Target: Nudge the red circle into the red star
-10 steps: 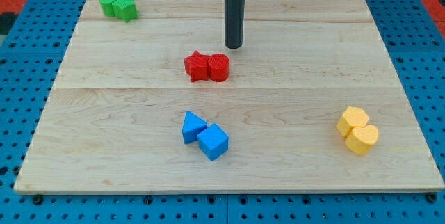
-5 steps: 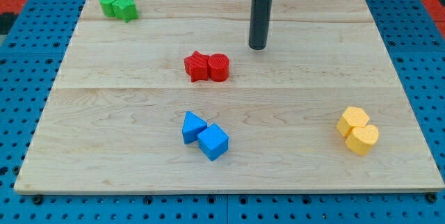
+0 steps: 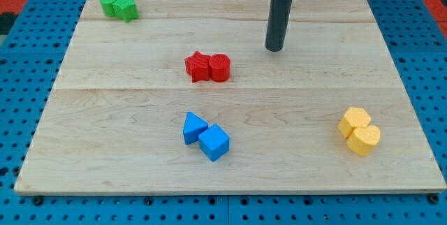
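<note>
The red circle (image 3: 219, 67) sits on the wooden board (image 3: 140, 106) near the middle, touching the right side of the red star (image 3: 198, 66). My tip (image 3: 274, 48) rests on the board above and to the right of the red circle, well apart from it. The dark rod rises from the tip to the view's top edge.
Two green blocks (image 3: 118, 6) sit together at the top left. A blue triangle (image 3: 193, 127) and a blue cube (image 3: 214, 142) touch at the lower middle. Two yellow blocks (image 3: 360, 131) sit together at the lower right. Blue pegboard surrounds the board.
My tip has moved to the right, away from the red circle. No block has moved.
</note>
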